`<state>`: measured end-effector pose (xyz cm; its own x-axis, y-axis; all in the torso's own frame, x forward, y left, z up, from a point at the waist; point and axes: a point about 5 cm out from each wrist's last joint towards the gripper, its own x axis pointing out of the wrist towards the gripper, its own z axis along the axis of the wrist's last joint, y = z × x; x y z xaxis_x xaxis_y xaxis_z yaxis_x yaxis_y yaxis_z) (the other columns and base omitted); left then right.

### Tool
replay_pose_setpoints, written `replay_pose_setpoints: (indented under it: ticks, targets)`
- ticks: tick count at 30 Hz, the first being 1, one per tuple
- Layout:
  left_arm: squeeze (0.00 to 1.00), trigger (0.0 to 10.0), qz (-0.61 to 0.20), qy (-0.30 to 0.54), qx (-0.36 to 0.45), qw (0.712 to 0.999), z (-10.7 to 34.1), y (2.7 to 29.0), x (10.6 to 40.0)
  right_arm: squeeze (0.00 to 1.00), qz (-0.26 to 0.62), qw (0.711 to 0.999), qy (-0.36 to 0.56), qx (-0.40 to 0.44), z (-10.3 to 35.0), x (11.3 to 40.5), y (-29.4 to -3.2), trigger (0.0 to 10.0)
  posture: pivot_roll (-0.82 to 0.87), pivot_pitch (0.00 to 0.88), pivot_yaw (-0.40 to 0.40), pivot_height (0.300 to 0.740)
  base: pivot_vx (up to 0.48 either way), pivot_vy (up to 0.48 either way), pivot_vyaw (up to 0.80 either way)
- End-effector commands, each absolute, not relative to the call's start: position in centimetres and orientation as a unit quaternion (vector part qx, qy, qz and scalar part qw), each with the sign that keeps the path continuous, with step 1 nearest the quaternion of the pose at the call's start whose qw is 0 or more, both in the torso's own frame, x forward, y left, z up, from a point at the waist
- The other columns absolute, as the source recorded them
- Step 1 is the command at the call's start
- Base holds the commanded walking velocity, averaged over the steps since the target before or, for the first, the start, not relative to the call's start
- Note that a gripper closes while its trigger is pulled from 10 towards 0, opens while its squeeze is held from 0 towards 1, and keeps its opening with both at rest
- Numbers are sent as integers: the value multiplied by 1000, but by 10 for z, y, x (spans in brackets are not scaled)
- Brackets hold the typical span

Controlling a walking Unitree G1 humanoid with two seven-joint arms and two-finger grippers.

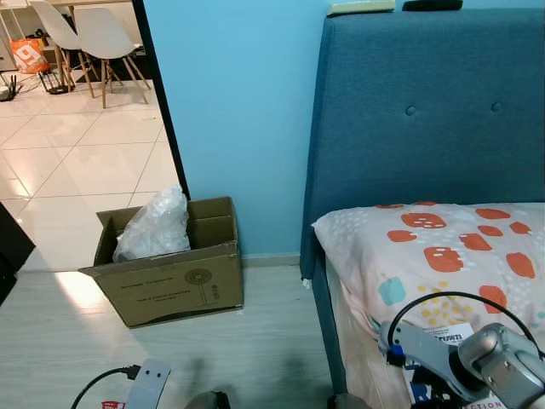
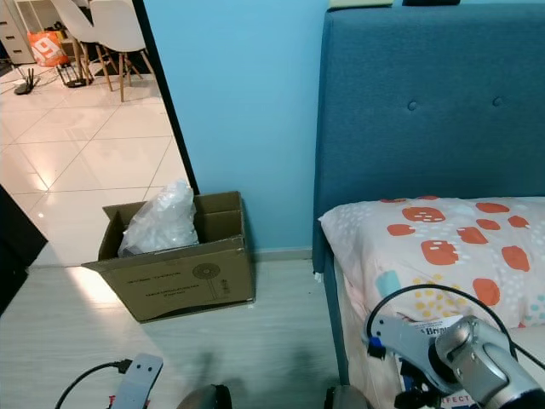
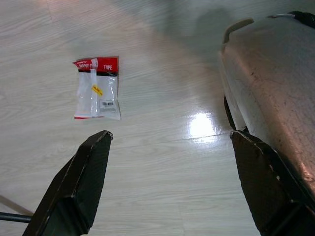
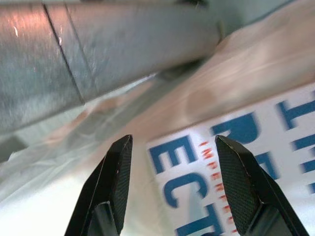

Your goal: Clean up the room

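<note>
A red-and-white tape packet (image 3: 97, 88) lies flat on the pale wood floor. My left gripper (image 3: 172, 133) hangs open above the floor, the packet a little beyond its fingertips and off to one side. A brown cardboard box (image 1: 174, 281) with a crumpled clear plastic bag (image 1: 155, 226) in it stands against the blue wall. My right arm (image 1: 477, 358) reaches over the bed's edge. Its gripper (image 4: 173, 142) is open just over a white book with blue letters, which lies on the bedding; nothing is between the fingers.
A bed with a tall blue headboard (image 1: 426, 111) and an orange-spotted pillow (image 1: 443, 247) takes up the right. Two flat items (image 1: 362, 7) rest on the headboard's top. At the left, a doorway opens onto a tiled room with white chairs (image 1: 106, 38).
</note>
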<state>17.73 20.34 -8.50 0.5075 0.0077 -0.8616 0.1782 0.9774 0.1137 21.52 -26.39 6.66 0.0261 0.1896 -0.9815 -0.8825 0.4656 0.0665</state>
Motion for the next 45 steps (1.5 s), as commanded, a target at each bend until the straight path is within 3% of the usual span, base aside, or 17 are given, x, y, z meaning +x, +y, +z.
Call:
replay_pose_setpoints:
  ticks: [1, 15, 21, 33, 36, 39, 45]
  targets:
    - [0, 10000, -71, 505, 86, 856, -90, 193, 170, 0, 414, 640, 566, -315, 63, 213, -261, 10000, -22, 16, -3, 596, 0, 0, 0]
    - [0, 10000, -71, 506, 85, 856, -90, 193, 169, 0, 424, 608, 597, -309, 41, 195, -246, 10000, -20, 24, -4, 596, 0, 0, 0]
    - [0, 10000, -69, 508, 83, 854, -91, 193, 167, 0, 339, 600, 628, -362, 22, 199, -266, 10000, -18, 30, -8, 596, 0, 0, 0]
    - [0, 10000, -68, 509, 82, 854, -92, 193, 166, 0, 313, 630, 622, -344, 20, 206, -264, 10000, -14, 33, -11, 596, 0, 0, 0]
    - [0, 10000, -69, 509, 82, 854, -92, 192, 165, 0, 341, 675, 585, -292, 24, 217, -247, 10000, -15, 35, -10, 596, 0, 0, 0]
    - [0, 10000, -70, 510, 83, 853, -92, 192, 165, 0, 357, 692, 565, -273, 28, 222, -239, 10000, -14, 35, -10, 596, 0, 0, 0]
    - [0, 10000, -69, 510, 81, 854, -92, 192, 164, 0, 361, 662, 581, -307, 24, 217, -244, 10000, -13, 37, -14, 596, 0, 0, 0]
